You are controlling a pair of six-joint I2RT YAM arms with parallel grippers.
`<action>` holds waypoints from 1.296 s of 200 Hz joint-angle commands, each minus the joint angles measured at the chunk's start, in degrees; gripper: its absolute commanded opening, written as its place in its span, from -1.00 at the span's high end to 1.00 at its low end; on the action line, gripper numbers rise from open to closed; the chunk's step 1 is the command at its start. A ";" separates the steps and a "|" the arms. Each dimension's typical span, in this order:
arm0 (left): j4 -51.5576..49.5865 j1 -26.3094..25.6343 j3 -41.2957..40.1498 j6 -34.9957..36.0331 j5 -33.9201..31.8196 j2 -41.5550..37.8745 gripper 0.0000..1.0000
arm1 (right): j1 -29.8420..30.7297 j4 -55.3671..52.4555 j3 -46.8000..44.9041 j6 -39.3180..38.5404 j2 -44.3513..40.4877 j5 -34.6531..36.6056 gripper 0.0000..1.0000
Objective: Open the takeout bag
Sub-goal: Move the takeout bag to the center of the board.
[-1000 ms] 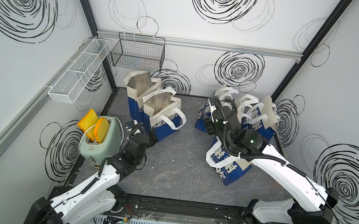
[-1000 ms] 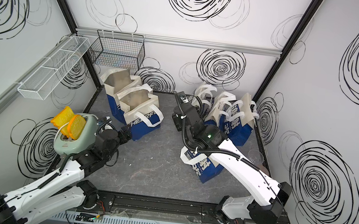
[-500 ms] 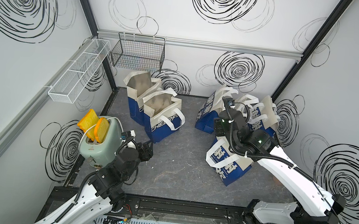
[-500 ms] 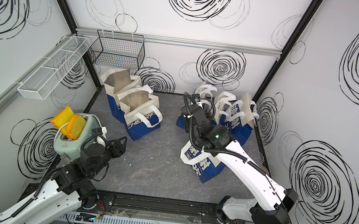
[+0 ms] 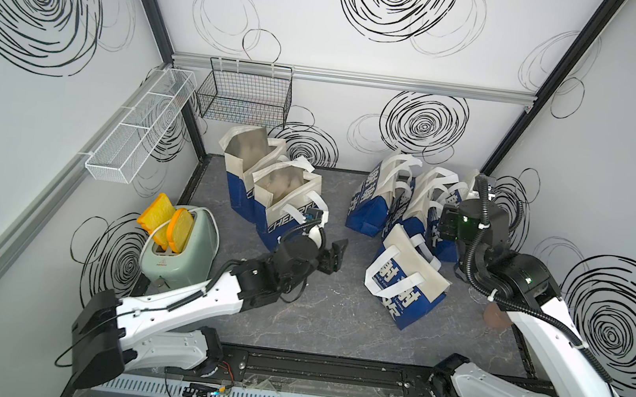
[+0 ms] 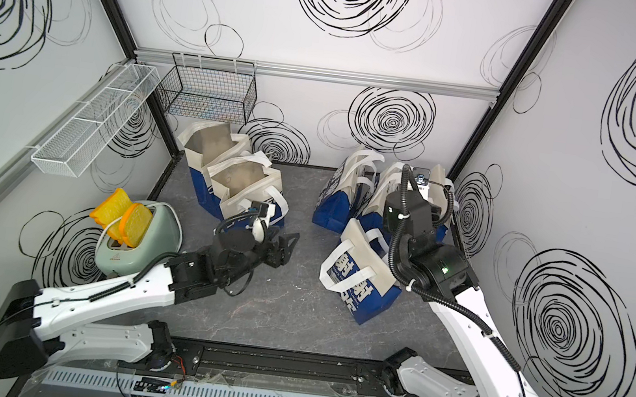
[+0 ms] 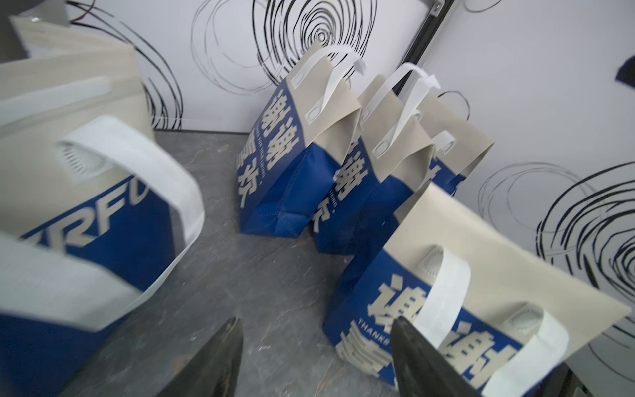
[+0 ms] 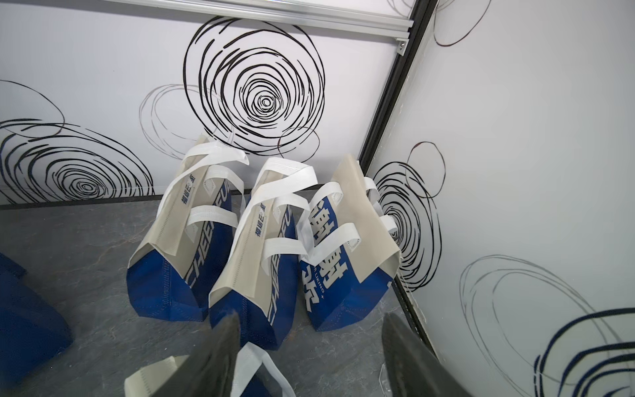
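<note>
Grey worktop (image 5: 293, 320), right-centre: takeout bag (image 5: 416, 261), folded shut, handles (image 7: 446, 285) facing left gripper (image 7: 315, 319), jaws wide, empty, near. Right gripper (image 8: 309, 319), jaws wide, empty, just behind bag, nearer.

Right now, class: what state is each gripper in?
Left gripper: open, holding nothing.
Right gripper: open, holding nothing.

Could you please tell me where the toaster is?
In both top views the toaster stands by the left wall, beside the left arm, with the open bags farther back.
</note>
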 commanded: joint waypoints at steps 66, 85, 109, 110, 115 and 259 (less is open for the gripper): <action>22.44 3.11 21.74 -1.91 12.84 30.00 -0.35 | -1.02 -2.83 0.43 -2.68 -4.75 -0.01 -0.35; 24.03 3.53 22.75 -2.53 12.00 32.79 -0.32 | -0.98 -3.00 0.52 -4.08 -4.83 0.06 -0.35; 23.56 4.33 24.74 -2.57 11.65 35.60 -0.29 | -1.05 -2.88 0.29 -4.84 -5.19 0.17 -0.34; 23.55 4.36 24.76 -2.56 11.59 35.64 -0.29 | -1.08 -2.86 0.26 -4.82 -5.19 0.15 -0.34; 23.80 4.53 24.86 -2.72 11.34 35.98 -0.29 | -1.06 -2.84 0.09 -4.96 -5.20 0.28 -0.35; 30.21 4.31 24.47 -5.37 11.45 39.63 -0.26 | -1.16 -2.09 -4.21 -7.12 -6.33 0.49 -0.35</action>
